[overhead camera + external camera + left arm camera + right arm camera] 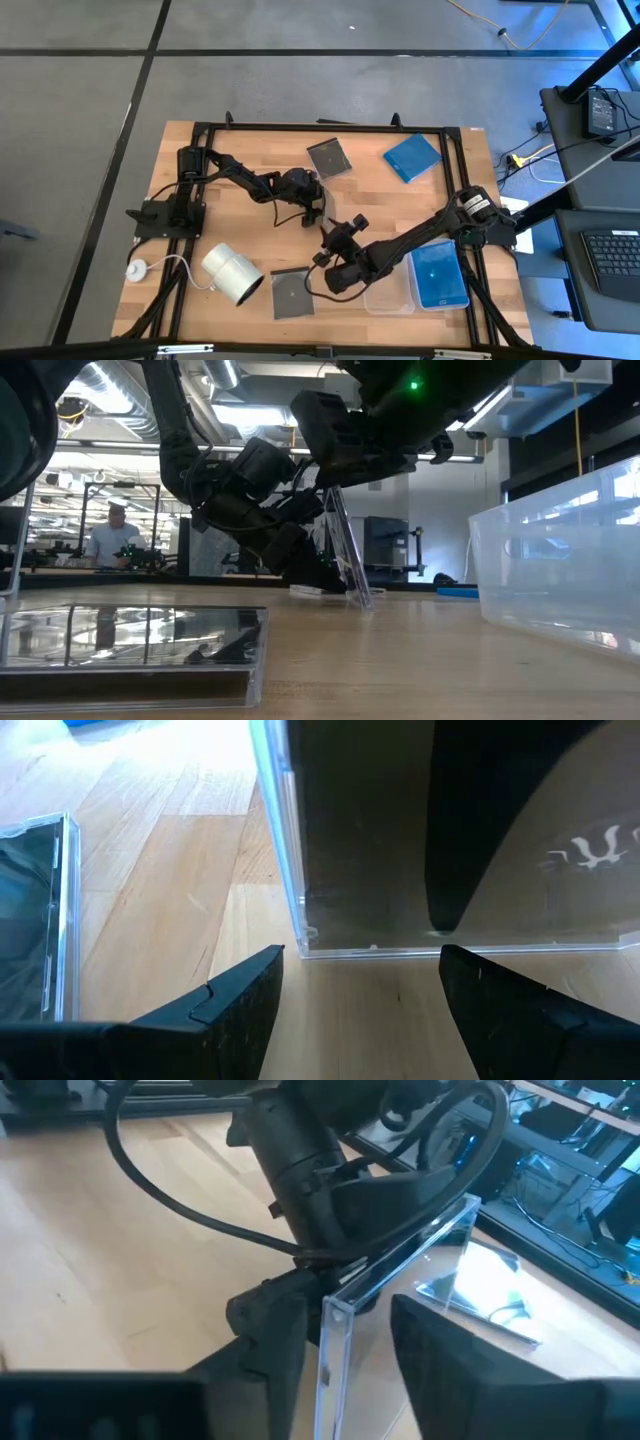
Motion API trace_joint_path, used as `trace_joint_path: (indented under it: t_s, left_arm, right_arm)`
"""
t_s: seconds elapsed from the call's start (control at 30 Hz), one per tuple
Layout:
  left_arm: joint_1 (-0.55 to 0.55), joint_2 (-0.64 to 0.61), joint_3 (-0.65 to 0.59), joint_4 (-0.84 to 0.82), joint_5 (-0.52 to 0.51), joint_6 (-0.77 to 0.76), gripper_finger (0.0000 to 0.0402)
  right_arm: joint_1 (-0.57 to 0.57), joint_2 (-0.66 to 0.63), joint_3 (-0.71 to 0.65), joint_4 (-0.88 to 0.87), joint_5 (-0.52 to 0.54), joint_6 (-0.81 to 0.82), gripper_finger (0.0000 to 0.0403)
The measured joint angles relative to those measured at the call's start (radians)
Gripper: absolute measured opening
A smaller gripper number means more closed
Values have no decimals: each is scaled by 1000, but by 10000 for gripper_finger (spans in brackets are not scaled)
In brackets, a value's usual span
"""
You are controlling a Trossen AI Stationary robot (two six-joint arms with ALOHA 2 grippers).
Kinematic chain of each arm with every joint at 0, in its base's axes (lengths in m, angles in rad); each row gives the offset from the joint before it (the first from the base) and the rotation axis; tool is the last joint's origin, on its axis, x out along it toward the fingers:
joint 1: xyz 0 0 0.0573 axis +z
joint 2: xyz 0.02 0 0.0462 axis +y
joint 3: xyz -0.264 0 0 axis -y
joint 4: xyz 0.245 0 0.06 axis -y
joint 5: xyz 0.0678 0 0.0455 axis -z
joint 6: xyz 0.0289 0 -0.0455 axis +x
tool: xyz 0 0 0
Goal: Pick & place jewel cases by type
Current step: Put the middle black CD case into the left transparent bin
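Observation:
A clear, dark jewel case (pixel 346 550) stands tilted on its lower edge (pixel 362 600) near the table's middle. My right gripper (pixel 330 232) comes to it from the right and is closing on it. My left gripper (pixel 312 212) is open and slants down from the left side; its fingertips (pixel 262 970) stop just short of the case's lower edge (pixel 400 946). Other cases lie flat: a dark one (pixel 330 157) and a blue one (pixel 412 156) at the far side, a dark one (pixel 292 292) near the front, and blue (pixel 438 275) in a tray. My right gripper is closing on the standing jewel case at its upper edge (pixel 335 1315), one finger on each side, coming from the right and pointing mostly sideways. One finger (pixel 450 860) shows near the face turned to the left arm. The case leans, with its lower edge (pixel 400 946) on the wood.
A white cylinder (pixel 233 273) lies at the front left with a cord to a small white disc (pixel 138 268). Two clear trays sit at the front right; the one without cases (pixel 388 292) is beside the blue-filled one. A person (pixel 112 535) is seated far behind the table.

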Motion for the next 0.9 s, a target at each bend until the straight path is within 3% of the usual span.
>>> trace_joint_path:
  t_s: [0.37, 0.6, 0.9]
  left_arm:
    - [-2, 0, 0, -7, 0, 0, 265]
    - [-2, -2, 0, -24, 1, 0, 265]
    - [39, -142, 0, -232, -4, 47, 265]
  right_arm:
    - [-12, 0, -2, -28, -11, 4, 48]
    - [-12, 0, -2, -42, 26, 8, 48]
    - [-7, -19, 5, -125, 44, 10, 48]
